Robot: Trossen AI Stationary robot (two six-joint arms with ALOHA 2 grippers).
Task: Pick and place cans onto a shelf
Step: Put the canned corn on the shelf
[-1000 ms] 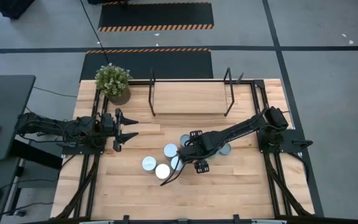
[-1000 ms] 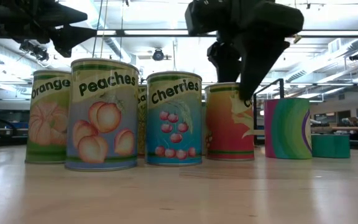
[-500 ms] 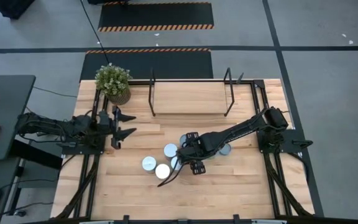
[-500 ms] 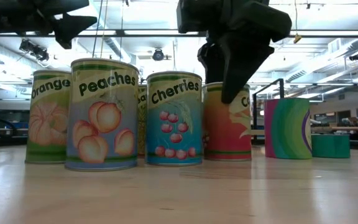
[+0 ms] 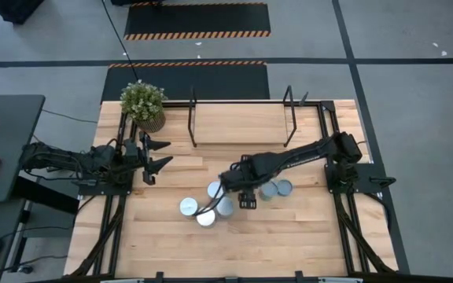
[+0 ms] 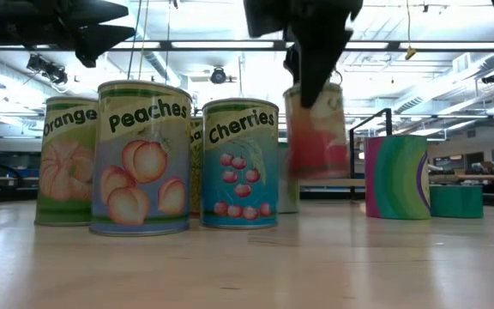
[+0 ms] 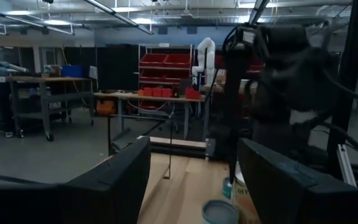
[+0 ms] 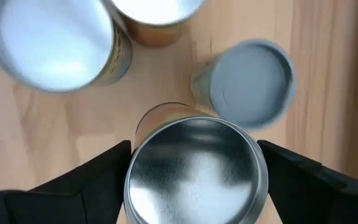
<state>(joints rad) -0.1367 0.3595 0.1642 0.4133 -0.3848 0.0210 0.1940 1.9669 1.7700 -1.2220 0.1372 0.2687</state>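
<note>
worktop (image 5: 289, 236): one, carrying everything | shelf (image 5: 238, 124): one, sitting bare | cans: eight; seven standing mid-worktop, one red can (image 6: 316, 130) hanging above | right end effector (image 8: 194, 155): pinching red can | left end effector (image 5: 162, 152): spread, idling near plant (image 5: 142, 101)

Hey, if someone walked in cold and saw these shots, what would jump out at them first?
Probably the right gripper, clamped on a red-orange can lifted clear of the table mid-table. Beside it stands a row of fruit cans, with Peaches and Cherries nearest. The empty shelf waits at the back.
</note>
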